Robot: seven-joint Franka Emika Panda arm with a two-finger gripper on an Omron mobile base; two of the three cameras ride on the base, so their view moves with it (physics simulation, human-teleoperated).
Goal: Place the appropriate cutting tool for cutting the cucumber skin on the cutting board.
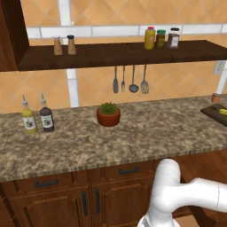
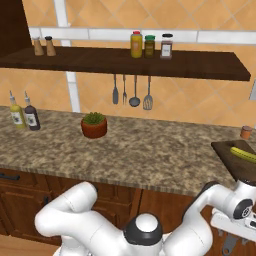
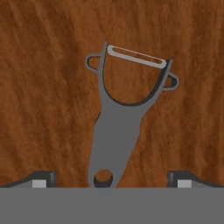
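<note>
Jaws stand wide apart, with the gripper [image 3: 112,179] releasing nothing and clasping nothing; its two dark fingertips [image 3: 39,178] rise at either side of the hand view, and the grey peeler [image 3: 118,127] lies between them without either tip touching its handle; the peeler rests flat on a brown wood-grained surface, its Y-shaped head and bright blade pointing away from the hand and the handle's hole end nearest the tips, a lie that suits a grasp across the narrow handle once the hand comes down and closes; whether that wood is a drawer bottom or a low shelf cannot be told from here; in the right base view the hand sits low at the lower right, below the counter edge, with the grey handle end just under it, which fits the tool being stored beneath the granite counter [image 2: 150,150]; the cutting board [image 2: 232,159] lies on the counter at the far right, dark brown and flat, with a yellow-green cucumber [image 2: 243,153] on it; in the left base view the same board [image 1: 216,113] shows at the right edge; a peeler is the fitting tool for cucumber skin, so the task looks early, with the grasp not yet made; the likely next need is to lower squarely, pinch the handle, lift clear of the counter edge, and carry it up to the board.
</note>
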